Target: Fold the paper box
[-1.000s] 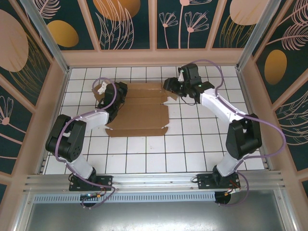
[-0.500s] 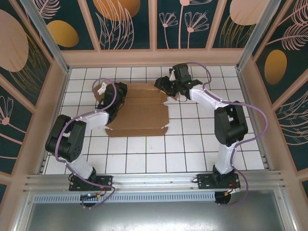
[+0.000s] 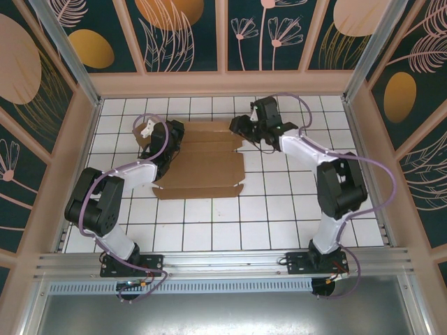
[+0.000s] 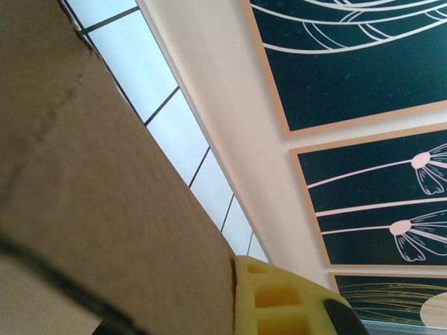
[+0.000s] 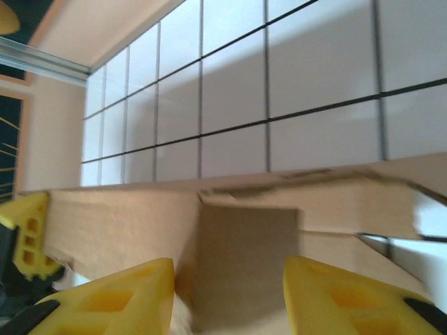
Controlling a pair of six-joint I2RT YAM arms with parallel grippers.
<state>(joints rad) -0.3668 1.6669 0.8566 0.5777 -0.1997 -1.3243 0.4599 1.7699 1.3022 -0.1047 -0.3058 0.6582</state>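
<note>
Left gripper (image 3: 165, 137) is seen closed, apparently pinched on the left end of the back panel of the paper box (image 3: 202, 164), which is laid mostly flat on the tiled table (image 3: 279, 209) between the arms. Right gripper (image 3: 242, 128) is held open at the box's far right corner. The flap there should be centred between the fingers before closing, so the sheet is not dragged.
</note>
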